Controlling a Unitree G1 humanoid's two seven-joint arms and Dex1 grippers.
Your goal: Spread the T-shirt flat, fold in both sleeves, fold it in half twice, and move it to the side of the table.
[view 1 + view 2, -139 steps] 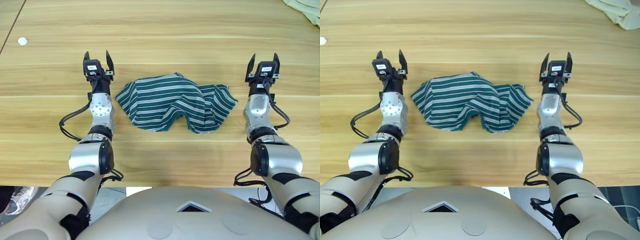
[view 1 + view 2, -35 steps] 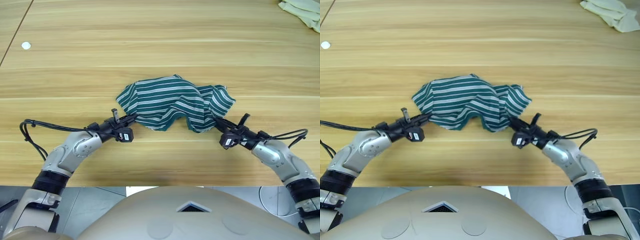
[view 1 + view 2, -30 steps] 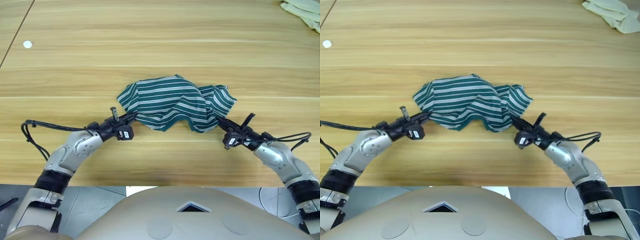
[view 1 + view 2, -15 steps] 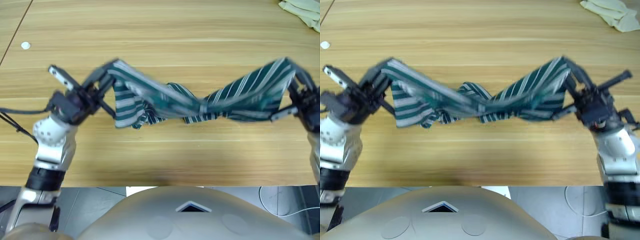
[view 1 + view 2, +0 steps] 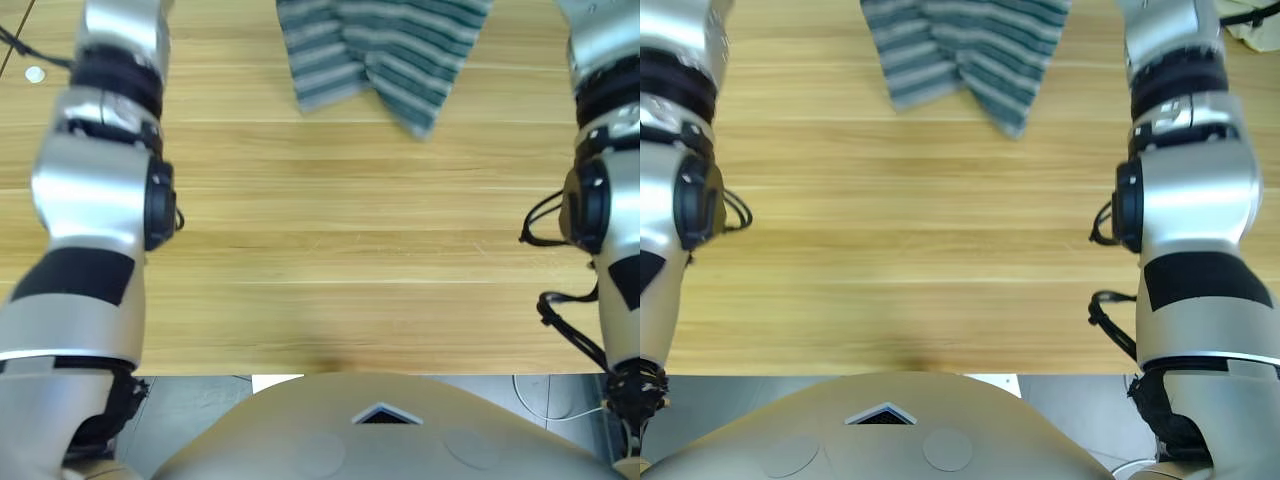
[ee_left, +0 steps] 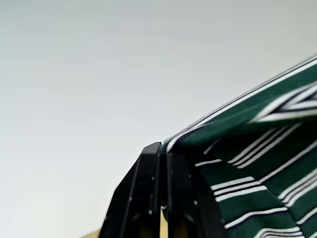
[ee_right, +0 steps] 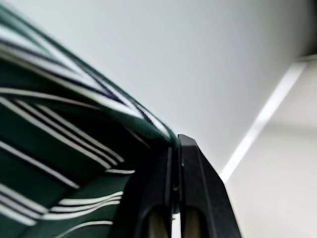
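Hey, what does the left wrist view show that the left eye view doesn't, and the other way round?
Left wrist view: the left gripper, its two black fingers closed together on a folded edge of the T-shirt, against a plain pale background. Left eye view: the wooden table, a small white dot on it at the robot's left, and the shirt's loose lower end dangling over the table's far part. Shared: the green T-shirt with white stripes.
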